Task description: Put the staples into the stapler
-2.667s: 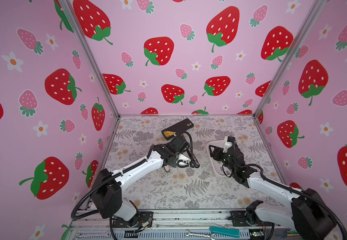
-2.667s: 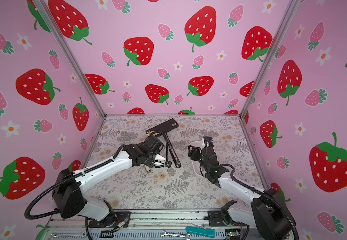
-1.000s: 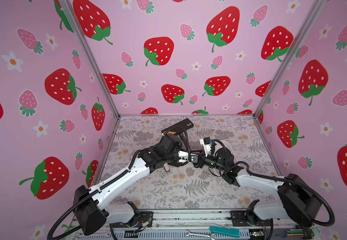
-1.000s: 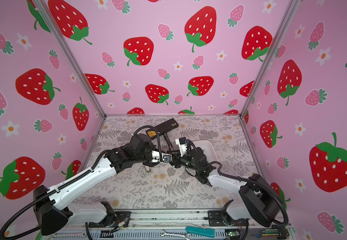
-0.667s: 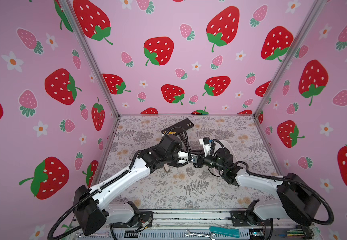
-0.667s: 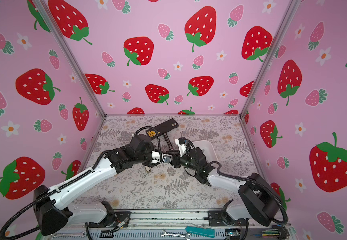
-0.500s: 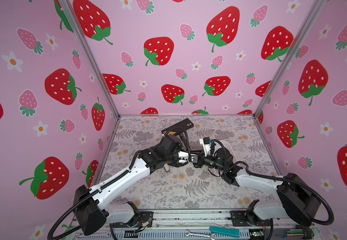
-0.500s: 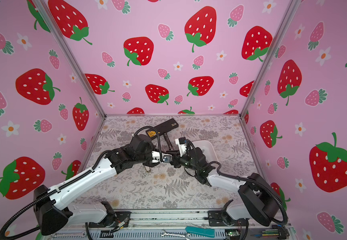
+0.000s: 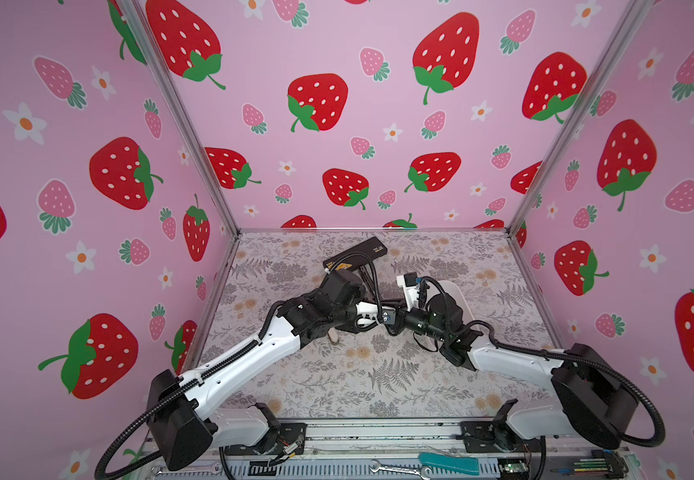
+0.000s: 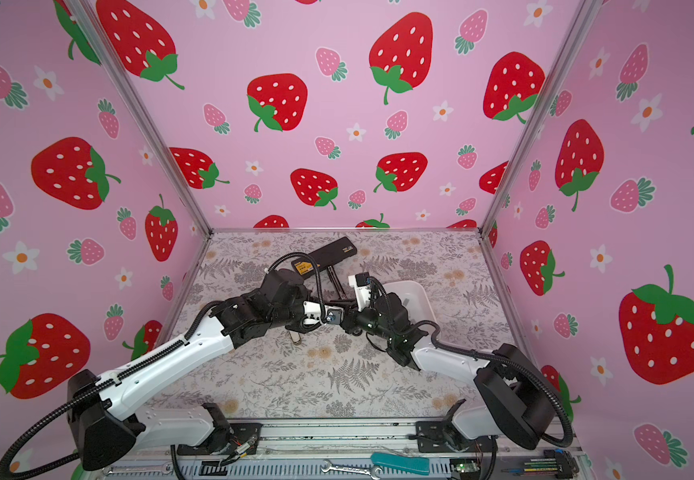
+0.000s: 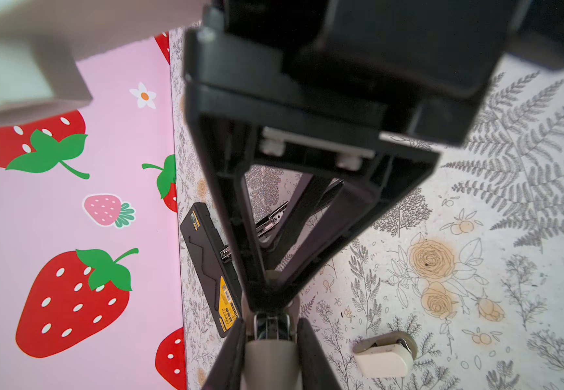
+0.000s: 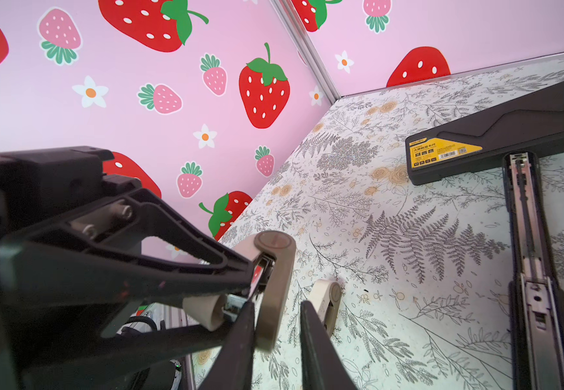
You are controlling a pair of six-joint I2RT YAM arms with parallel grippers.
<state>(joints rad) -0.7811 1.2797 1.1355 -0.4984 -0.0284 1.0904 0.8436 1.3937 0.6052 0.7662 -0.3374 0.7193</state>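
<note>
Our left gripper (image 11: 268, 334) is clamped on the small beige stapler (image 12: 278, 277). It holds the stapler well above the table (image 10: 337, 374), with the lid swung open on its hinge. Our right gripper (image 12: 276, 304) meets it tip to tip. Its jaws stand narrow astride the lid, one finger against it and a slit showing at the other, so we cannot tell whether it grips.

We see no staples in those jaws, and the track is too hidden to judge. We reckon loading and shutting are both still to do. We cannot pick out the staples themselves, because the arm mostly covers the tray (image 10: 422, 297) behind the right wrist.

Beneath the grippers lies a second stapler (image 12: 326, 300). Beyond them are a long stapler (image 12: 527, 270) and a case (image 12: 510, 135). Towards our bases the table is bare, which gives the best room for swinging.
</note>
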